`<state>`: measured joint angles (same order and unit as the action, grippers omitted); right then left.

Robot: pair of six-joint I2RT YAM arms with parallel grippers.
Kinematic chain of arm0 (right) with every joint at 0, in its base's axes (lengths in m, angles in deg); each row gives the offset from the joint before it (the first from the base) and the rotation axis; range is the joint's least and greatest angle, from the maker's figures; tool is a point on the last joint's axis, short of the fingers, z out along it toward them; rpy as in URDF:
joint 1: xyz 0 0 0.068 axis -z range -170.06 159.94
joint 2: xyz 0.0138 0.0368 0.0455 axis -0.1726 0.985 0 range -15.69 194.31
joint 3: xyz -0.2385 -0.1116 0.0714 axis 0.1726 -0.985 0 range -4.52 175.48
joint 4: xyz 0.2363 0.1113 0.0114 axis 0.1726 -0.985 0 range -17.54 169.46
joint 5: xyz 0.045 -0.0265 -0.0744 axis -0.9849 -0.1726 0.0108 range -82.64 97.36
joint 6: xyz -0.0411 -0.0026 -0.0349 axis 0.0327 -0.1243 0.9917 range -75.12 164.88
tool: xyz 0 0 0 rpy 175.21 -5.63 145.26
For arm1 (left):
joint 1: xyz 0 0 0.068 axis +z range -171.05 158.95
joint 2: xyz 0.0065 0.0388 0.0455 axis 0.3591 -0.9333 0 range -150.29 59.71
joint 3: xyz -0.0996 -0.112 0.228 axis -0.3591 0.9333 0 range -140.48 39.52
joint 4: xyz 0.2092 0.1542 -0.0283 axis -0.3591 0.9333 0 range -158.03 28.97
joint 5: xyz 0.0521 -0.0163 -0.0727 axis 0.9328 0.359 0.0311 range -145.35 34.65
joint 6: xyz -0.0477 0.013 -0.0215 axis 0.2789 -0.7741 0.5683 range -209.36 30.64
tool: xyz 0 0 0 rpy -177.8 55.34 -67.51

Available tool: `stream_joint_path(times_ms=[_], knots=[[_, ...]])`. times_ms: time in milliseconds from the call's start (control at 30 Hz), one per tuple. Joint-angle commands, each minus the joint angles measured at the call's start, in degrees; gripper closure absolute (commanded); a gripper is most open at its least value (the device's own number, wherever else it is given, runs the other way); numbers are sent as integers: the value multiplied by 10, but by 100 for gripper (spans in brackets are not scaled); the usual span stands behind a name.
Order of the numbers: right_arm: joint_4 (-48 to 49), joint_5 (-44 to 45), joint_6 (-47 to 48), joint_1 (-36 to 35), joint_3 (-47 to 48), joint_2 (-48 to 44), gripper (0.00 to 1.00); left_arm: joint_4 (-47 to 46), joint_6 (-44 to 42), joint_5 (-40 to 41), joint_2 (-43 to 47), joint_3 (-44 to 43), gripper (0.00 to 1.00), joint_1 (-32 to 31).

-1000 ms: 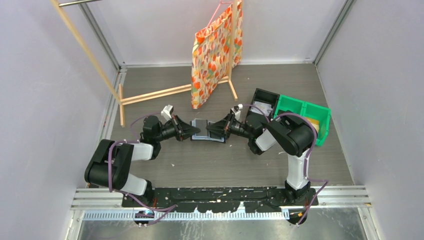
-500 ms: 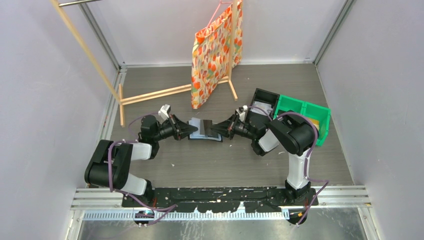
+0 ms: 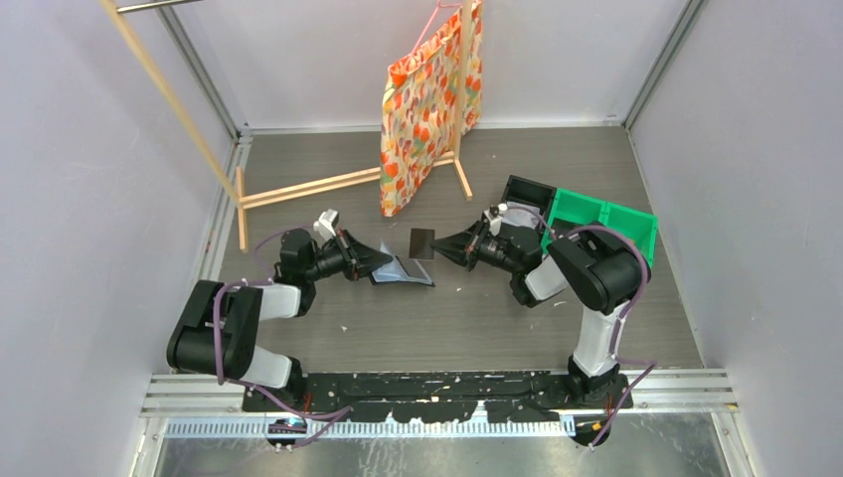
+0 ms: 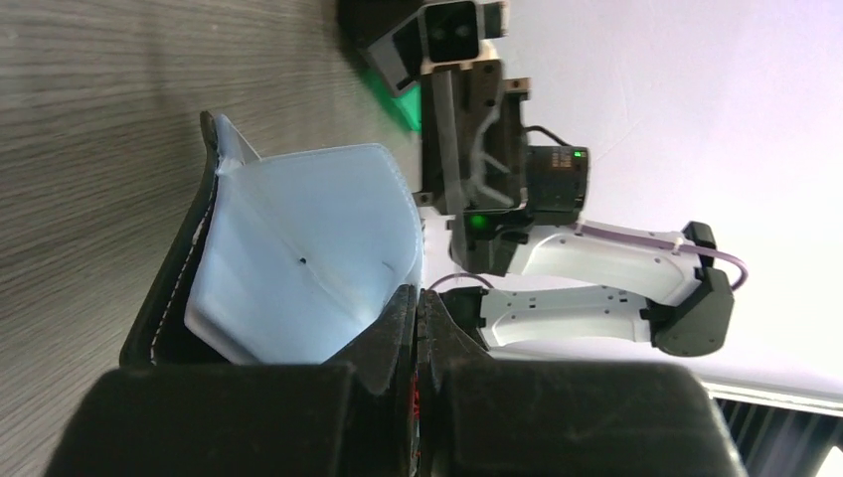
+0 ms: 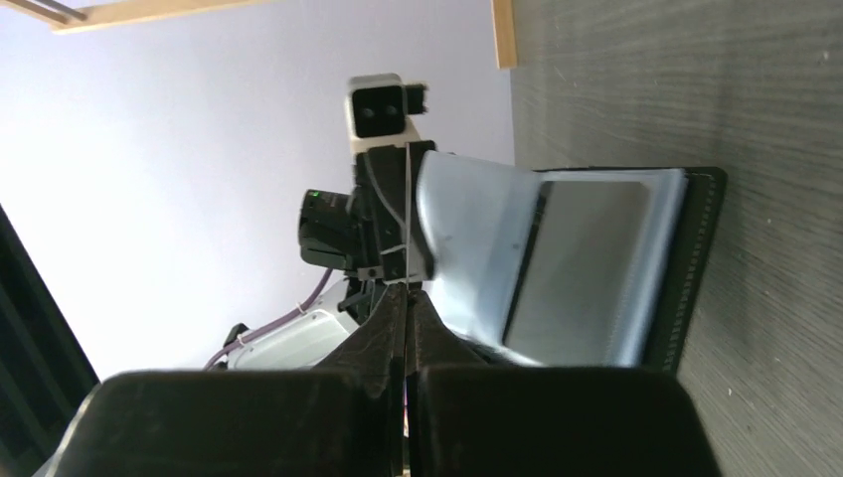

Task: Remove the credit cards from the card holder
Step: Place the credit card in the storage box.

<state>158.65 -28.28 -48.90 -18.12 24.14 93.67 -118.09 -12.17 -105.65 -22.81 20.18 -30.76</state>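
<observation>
The left gripper (image 3: 382, 263) pinches the left flap of the open card holder (image 3: 406, 272). The right gripper (image 3: 438, 241) pinches one credit card (image 3: 421, 242), just beyond the holder's far right corner.

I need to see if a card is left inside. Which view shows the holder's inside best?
Right wrist: the open holder faces it, a grey card apparently pocketed. Left wrist shows only a bent flap; top external shows it small and tilted.
</observation>
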Motion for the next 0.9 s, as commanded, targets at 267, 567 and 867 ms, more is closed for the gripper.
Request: stream_joint_path(times_ms=[267, 567, 867], knots=[[-79, -44, 76, 62, -18, -120, 99, 185, -137, 38, 22, -24, 99, -21], [-659, -4, 387, 151, 66, -342, 99, 219, -165, 48, -30, -60, 99, -68], [-1023, 89, 566, 312, 180, -472, 99, 216, -168, 42, -48, -75, 99, -77]])
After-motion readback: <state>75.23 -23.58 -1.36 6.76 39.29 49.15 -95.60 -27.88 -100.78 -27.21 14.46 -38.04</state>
